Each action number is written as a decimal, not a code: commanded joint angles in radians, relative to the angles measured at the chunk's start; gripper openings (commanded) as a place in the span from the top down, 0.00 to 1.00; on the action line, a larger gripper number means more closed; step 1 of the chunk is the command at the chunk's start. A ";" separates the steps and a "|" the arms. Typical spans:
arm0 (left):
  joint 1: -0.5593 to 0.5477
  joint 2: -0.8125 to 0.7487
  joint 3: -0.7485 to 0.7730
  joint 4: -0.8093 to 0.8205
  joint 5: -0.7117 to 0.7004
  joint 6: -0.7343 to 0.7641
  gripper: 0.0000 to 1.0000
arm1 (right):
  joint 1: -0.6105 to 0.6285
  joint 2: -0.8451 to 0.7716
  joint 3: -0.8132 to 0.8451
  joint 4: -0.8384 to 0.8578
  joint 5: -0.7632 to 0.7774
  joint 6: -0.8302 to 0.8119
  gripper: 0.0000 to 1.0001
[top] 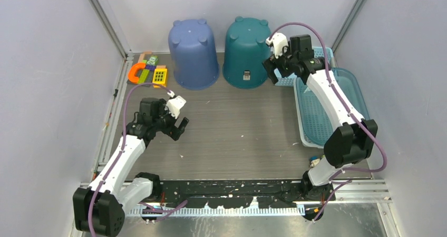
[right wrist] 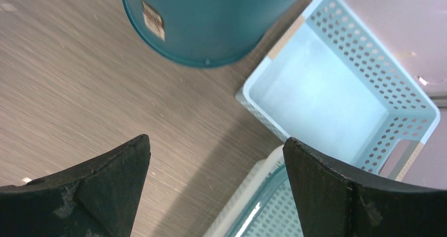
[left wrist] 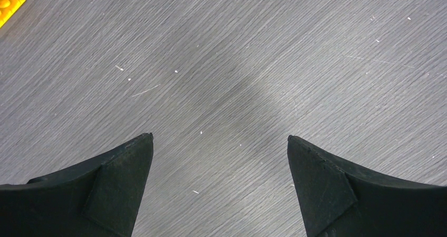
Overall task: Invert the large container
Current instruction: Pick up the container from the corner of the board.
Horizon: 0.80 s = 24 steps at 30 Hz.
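Two robot arms are reaching over a grey wood-grain table (top: pixel 237 131) inside a pale walled booth. At the far left, a small cluster of coloured toy blocks (top: pixel 147 71) is lying against the wall. Just near of it, the left gripper (top: pixel 179 130) is hovering above bare tabletop, its fingers spread wide and holding nothing; its wrist camera is showing only the table between the two black fingertips (left wrist: pixel 124 163) and a yellow block corner (left wrist: pixel 8 2) at the top left. Toward the middle far side, a blue container (top: pixel 193 55) is standing mouth-down with its feet pointing up. Right beside it, apart by a narrow gap, a teal container (top: pixel 246 52) of much the same size is also standing mouth-down, a small label near its rim. The right gripper (top: pixel 277 71) is hanging just to the right of the teal container, fingers spread wide and gripping nothing. At the far right, a small pale blue perforated basket (right wrist: pixel 337 95) is sitting beside the teal container, and a longer blue mesh tray (top: pixel 329 108) is lying along the right wall.
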 commanded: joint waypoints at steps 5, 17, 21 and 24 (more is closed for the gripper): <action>0.008 -0.055 0.011 0.011 0.031 -0.009 0.00 | -0.096 0.080 -0.079 0.021 -0.061 -0.182 0.00; 0.016 -0.069 0.006 0.014 0.047 -0.009 0.00 | -0.151 0.240 -0.053 0.097 -0.182 -0.233 0.05; 0.017 -0.067 0.006 0.015 0.046 -0.010 0.00 | -0.153 0.293 -0.012 0.092 -0.221 -0.279 0.07; 0.017 -0.068 0.006 0.015 0.047 -0.009 0.00 | -0.162 0.333 0.018 0.096 -0.236 -0.301 0.07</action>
